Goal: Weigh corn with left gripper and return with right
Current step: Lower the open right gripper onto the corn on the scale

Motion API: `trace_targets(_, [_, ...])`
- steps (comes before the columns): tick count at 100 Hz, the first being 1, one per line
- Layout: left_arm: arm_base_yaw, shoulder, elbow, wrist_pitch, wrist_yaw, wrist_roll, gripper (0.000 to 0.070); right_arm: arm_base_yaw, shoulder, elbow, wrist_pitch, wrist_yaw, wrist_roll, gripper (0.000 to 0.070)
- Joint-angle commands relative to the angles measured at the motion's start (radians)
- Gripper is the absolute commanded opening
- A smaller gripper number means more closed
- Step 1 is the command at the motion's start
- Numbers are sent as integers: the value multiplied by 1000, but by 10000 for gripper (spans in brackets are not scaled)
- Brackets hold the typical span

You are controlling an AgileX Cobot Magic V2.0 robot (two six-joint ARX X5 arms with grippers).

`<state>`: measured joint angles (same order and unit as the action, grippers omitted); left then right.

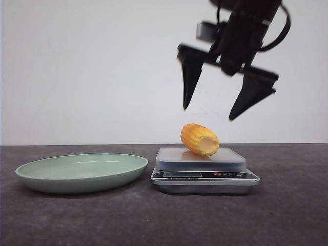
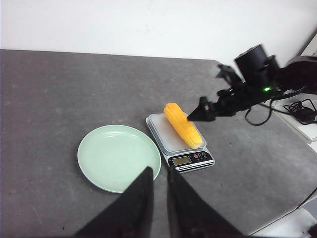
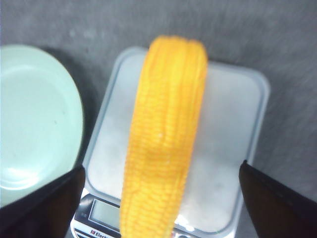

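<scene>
The corn (image 1: 200,139), a stubby yellow-orange cob with its paler cut end toward the camera, lies on the platform of the silver kitchen scale (image 1: 205,177). My right gripper (image 1: 208,114) hangs open just above the cob, apart from it. In the right wrist view the corn (image 3: 166,139) lies between that gripper's widely spread fingers (image 3: 44,203). My left gripper (image 2: 159,169) is shut on nothing, high over the table near the plate's front rim and well away from the corn (image 2: 183,125). It is out of the front view.
A pale green plate (image 1: 82,171) sits on the dark table just left of the scale (image 2: 166,134). The right arm (image 2: 257,84) reaches in from the right. Cables and a white object (image 2: 302,111) lie at the table's right edge.
</scene>
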<state>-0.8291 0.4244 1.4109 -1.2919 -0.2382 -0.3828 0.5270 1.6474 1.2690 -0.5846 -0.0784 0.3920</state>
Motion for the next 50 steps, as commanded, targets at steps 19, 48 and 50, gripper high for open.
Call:
trace_targets(19, [-8, 7, 19, 5, -5, 39, 9, 33, 78, 14, 6, 3, 38, 486])
trace_targets(48, [-8, 7, 19, 5, -5, 61, 9, 41, 79, 14, -26, 34, 39, 14])
trace_targets(50, [-8, 7, 19, 5, -5, 61, 9, 41, 79, 14, -32, 34, 39, 1])
